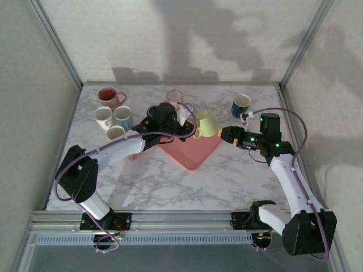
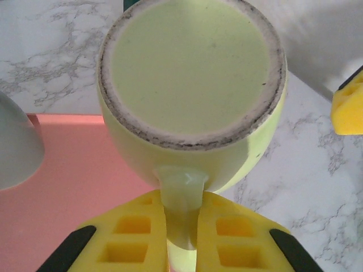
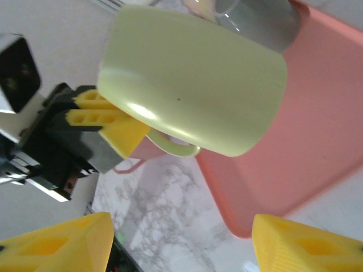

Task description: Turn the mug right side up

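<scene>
Slippage first: pale green mug [image 1: 206, 123], raised over the edge of the pink tray [image 1: 190, 156], hanging from a thin handle [image 2: 180, 192] pinched by the closed left gripper [image 2: 181, 215]; could swivel or drop mid-turn. Lesser risk: a knock from the right gripper [image 3: 181, 226] (jaws spread wide, holding nothing) just beside. Left wrist view: unglazed base and handle pinch. Right wrist view: glossy side wall, grey cup [image 3: 261, 22] behind.
</scene>
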Controlling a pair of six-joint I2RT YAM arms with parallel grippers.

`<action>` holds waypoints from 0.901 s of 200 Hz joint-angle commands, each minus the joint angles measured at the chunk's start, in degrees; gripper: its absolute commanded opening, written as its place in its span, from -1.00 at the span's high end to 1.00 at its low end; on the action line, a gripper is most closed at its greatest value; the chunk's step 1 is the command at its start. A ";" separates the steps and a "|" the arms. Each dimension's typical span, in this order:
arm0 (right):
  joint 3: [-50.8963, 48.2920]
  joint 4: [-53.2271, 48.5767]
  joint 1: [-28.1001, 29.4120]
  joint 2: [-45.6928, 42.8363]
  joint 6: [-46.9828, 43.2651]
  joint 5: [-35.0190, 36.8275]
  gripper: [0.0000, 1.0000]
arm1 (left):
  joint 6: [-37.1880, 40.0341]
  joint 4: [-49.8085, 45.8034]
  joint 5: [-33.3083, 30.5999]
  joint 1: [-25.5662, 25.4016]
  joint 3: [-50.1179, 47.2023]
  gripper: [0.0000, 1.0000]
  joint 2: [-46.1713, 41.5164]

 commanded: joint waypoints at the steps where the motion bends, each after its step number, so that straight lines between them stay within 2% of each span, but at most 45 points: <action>1: -1.09 4.21 -0.35 -1.60 2.33 -3.30 -0.33 | -4.64 6.67 -0.31 0.13 3.64 1.00 -3.54; 44: -4.01 11.58 -0.39 -2.58 6.80 -6.20 -0.34 | -11.99 9.20 -0.92 0.27 4.76 1.00 -4.92; 87: -10.10 30.53 -0.38 -3.14 18.00 -10.73 -0.33 | -21.23 17.37 0.45 0.57 2.93 1.00 -7.65; 134: -13.99 45.21 0.26 -2.63 26.56 -11.35 -0.31 | -31.52 28.43 1.89 1.95 -1.04 1.00 -9.79; 180: -15.08 59.13 5.02 0.18 32.57 -9.48 -0.30 | -35.39 32.95 2.70 2.14 -2.07 1.00 -9.98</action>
